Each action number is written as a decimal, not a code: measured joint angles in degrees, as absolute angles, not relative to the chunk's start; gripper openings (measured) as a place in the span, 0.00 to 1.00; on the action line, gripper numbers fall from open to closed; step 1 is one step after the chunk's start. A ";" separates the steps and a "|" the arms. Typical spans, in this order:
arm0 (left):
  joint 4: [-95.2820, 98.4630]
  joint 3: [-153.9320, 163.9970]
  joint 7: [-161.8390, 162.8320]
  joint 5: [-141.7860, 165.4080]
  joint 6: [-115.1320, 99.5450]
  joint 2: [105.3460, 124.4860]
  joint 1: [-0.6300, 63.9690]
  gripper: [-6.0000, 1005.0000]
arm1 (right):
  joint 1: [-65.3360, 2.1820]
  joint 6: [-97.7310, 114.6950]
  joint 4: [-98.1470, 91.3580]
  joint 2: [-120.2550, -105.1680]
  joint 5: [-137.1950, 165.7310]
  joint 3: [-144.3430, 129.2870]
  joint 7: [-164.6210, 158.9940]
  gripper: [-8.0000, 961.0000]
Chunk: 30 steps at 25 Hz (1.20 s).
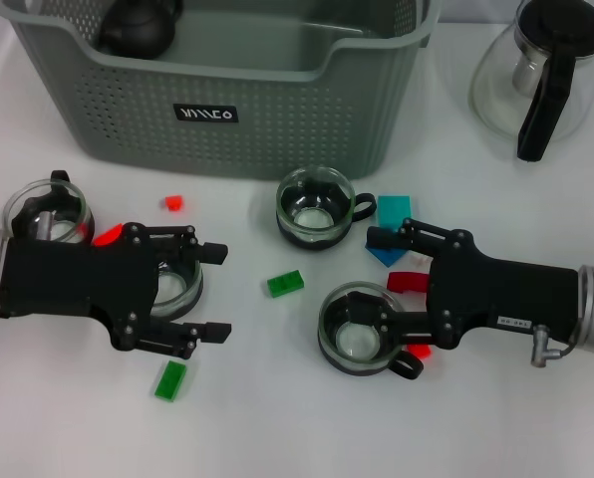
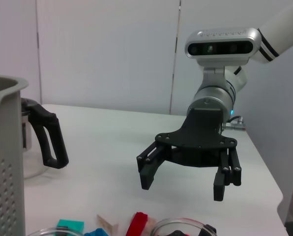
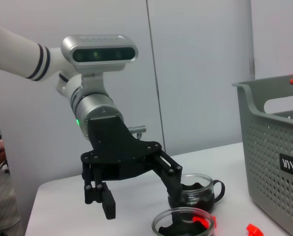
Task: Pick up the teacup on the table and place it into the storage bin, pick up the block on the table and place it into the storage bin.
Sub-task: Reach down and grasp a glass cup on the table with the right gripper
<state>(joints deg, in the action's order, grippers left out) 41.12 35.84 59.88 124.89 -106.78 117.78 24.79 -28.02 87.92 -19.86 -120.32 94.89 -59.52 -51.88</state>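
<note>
My left gripper [image 1: 215, 290] jaws open over a clear glass teacup [image 1: 174, 286], near left. Right gripper [image 1: 379, 285] jaws open, one finger over another glass teacup [image 1: 357, 330], near the grey-green perforated storage bin [image 1: 277, 119].

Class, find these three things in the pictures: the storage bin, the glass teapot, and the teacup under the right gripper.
storage bin [image 1: 277, 119], head view, on its perforated front wall.
glass teapot [image 1: 548, 95], head view, on its black handle.
teacup [image 1: 357, 341], head view, on its clear inside, below the right gripper [image 1: 382, 284].
</note>
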 joint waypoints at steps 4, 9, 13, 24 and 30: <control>40.10 35.71 60.40 126.05 -106.99 117.13 25.83 0.82 | -27.85 88.04 -19.81 -120.32 94.90 -59.51 -51.87 0.95; 38.38 35.27 62.11 126.10 -107.47 116.37 26.33 0.82 | -27.97 88.17 -19.78 -120.32 94.91 -59.73 -51.85 0.94; 36.93 35.22 63.36 125.81 -107.79 116.33 26.62 0.82 | -28.16 88.25 -19.77 -120.32 94.92 -59.84 -51.85 0.93; 34.70 34.73 63.03 125.69 -107.03 116.23 26.90 0.82 | -28.25 88.25 -19.78 -120.32 94.93 -59.94 -51.85 0.92; 35.05 33.04 63.02 125.67 -107.44 116.14 26.64 0.82 | -27.98 88.24 -19.78 -120.32 94.92 -59.94 -51.85 0.91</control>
